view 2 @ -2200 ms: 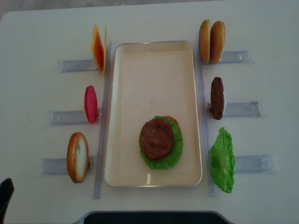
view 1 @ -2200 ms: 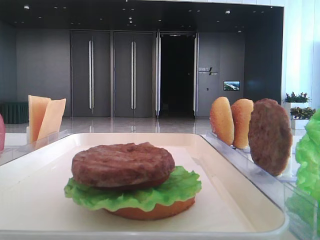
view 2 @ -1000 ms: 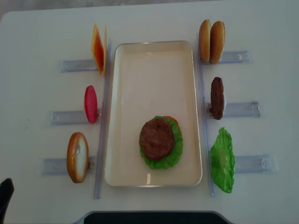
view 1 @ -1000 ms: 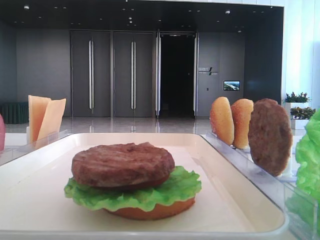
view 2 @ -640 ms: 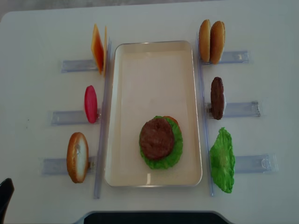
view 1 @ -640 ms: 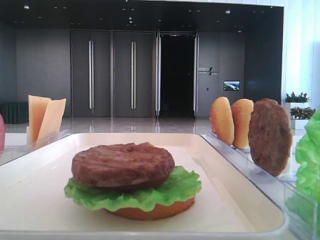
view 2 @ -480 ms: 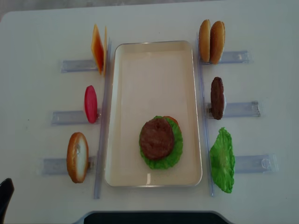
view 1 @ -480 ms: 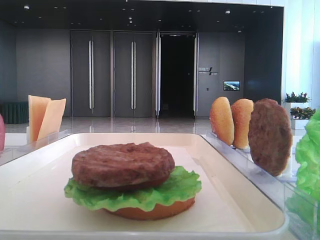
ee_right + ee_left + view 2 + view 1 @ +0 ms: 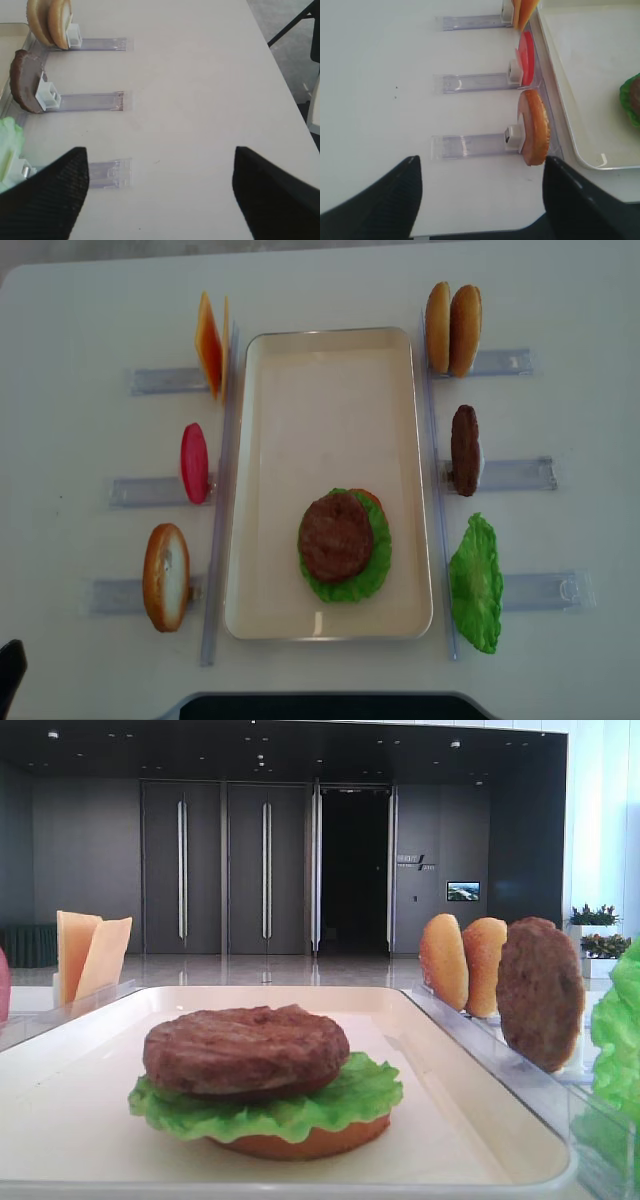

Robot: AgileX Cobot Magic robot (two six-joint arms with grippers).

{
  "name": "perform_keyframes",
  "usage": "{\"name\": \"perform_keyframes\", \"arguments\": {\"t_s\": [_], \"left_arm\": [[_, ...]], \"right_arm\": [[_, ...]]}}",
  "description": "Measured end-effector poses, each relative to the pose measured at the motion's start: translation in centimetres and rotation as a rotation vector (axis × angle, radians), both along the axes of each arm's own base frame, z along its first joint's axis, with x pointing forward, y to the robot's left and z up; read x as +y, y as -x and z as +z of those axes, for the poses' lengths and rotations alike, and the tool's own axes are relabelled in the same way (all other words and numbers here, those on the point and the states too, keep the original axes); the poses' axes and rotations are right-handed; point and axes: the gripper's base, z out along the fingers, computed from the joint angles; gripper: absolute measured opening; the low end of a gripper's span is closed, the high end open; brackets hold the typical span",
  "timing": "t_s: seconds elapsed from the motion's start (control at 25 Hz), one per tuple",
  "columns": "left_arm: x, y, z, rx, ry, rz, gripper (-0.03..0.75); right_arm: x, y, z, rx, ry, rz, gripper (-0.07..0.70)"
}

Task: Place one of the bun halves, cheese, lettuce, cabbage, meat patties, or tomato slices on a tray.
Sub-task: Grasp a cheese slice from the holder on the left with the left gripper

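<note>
Two wide-spread fingers [image 9: 375, 200] in each wrist view.

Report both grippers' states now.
Left gripper: open, holding nothing.
Right gripper: open, holding nothing.

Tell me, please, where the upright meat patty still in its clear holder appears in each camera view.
Exterior high: upright patty at right, behind the tray rim.
Overhead realsense: it is right of the tray, mid-length.
Right wrist: it is at the left edge.
Left wrist: not in it.
Shared landmark: the two bun halves beside it.
</note>
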Motion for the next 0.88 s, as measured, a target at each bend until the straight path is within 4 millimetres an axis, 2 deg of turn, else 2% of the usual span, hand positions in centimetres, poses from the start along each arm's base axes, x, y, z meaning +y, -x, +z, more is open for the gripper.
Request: {"name": "perform_keyframes", "arguments": {"t_s": [0.16,0.32,0.56,0.88], "left_arm": [[0.1,-1.3,2.8,0.05,0.008,0.015,0.576],[0.6,-4.2,5.0,0.143,-0.012,0.037,0.576],[1.2,-10.4,7.0,0.305,0.022,0.121,0.576],[2.0,-19.6,7.5,0.485,0.007,0.167,0.576]], "right_arm": [[0.0,0.0,0.0,0.0,0.0,0.0,0.587],[0.0,0.0,0.0,0.0,0.0,0.0,0.587],[0.0,0.0,0.0,0.0,0.0,0.0,0.587],[0.0,0.0,0.0,0.0,0.0,0.0,0.587]]}}
